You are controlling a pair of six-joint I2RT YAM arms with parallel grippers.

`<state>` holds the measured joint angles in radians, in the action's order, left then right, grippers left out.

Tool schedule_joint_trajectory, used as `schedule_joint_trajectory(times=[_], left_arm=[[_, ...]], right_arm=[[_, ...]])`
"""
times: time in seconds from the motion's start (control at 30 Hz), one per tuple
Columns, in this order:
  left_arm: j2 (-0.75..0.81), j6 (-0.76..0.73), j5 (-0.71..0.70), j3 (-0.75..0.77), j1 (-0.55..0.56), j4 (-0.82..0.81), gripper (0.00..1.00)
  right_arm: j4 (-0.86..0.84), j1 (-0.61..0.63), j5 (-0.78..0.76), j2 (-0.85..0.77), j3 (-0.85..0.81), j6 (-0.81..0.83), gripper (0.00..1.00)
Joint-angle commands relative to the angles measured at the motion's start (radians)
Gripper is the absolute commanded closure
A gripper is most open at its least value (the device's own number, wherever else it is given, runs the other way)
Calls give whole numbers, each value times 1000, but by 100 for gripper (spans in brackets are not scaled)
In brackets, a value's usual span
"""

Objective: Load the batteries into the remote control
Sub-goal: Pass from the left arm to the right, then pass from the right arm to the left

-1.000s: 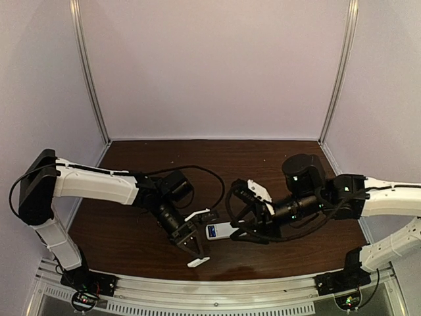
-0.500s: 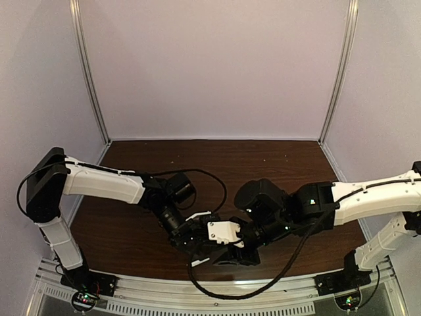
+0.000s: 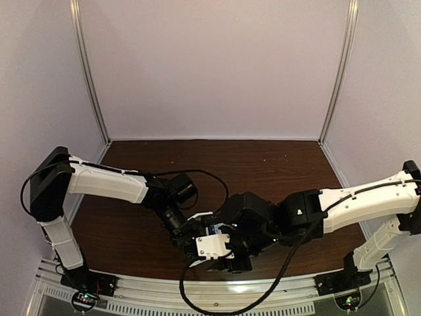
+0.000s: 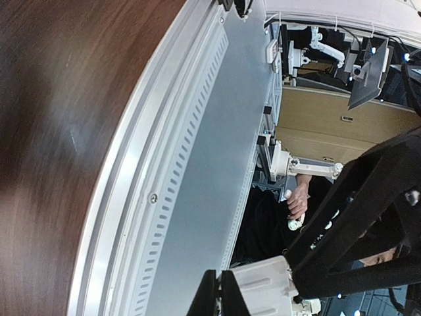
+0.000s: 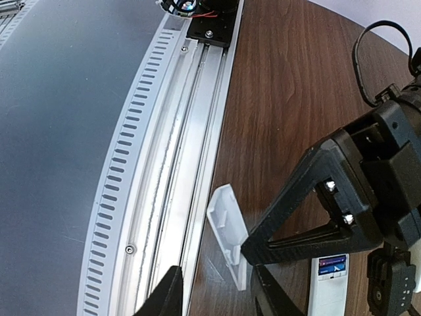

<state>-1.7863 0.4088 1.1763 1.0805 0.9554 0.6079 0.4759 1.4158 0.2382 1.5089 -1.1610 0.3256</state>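
Note:
The white remote control point(image 5: 327, 289) lies on the table, also partly visible in the top view point(image 3: 212, 231). Blue shows in its open end, which looks like the batteries point(image 5: 332, 265) seated there. A small white cover piece point(image 5: 227, 230) is held in my left gripper above the table near the rail. My left gripper point(image 4: 220, 295) is shut, and its black fingertip point(image 5: 253, 249) touches the cover's edge. My right gripper point(image 5: 217, 299) is open and empty, low over the table, with the cover just ahead of its fingers. In the top view the right gripper point(image 3: 217, 253) hides the cover.
The perforated metal rail point(image 5: 164, 164) runs along the table's near edge, right next to the cover. Both arms crowd together at the front middle point(image 3: 223, 237). A black cable point(image 3: 217, 299) loops past the rail. Dark wooden tabletop point(image 3: 217, 158) stretches behind.
My right arm has swung left across the table and now hangs over the remote and cover. My left gripper has kept hold of the cover, near the front edge.

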Motion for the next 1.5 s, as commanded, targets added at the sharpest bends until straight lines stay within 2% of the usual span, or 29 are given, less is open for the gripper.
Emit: schedule_joint_trajectory(times=[0.0,0.13,0.3,0.57,0.73,0.93,1.03,1.07,1.23,1.33,1.47], left_arm=[[-16,-26,25,32,-6,10,100],[-20,-27,27,33,-5,9,100],[-27,-31,36,38,-5,10,100],[-28,-37,55,43,-5,11,100],[-30,-37,56,48,-4,11,99],[-9,-36,45,71,-22,10,47],[5,-19,39,93,-46,-7,10],[8,-21,36,105,-60,-8,4],[91,15,-66,138,-206,-84,3],[204,40,-231,117,-300,-160,3],[386,56,-521,50,-349,-284,3]], right_arm=[[7,12,-42,26,-38,24,64],[-3,11,-67,42,-43,35,64],[-1,13,-69,60,-61,44,75],[7,15,-64,62,-57,43,83],[6,17,-62,56,-51,43,100],[0,18,-47,22,-39,29,100],[-3,17,-43,4,-28,24,100],[-6,17,-41,-3,-22,19,100],[-54,-8,-28,-37,15,-43,100],[-116,-94,58,-74,35,-153,100],[-261,-227,158,-148,103,-309,100]])
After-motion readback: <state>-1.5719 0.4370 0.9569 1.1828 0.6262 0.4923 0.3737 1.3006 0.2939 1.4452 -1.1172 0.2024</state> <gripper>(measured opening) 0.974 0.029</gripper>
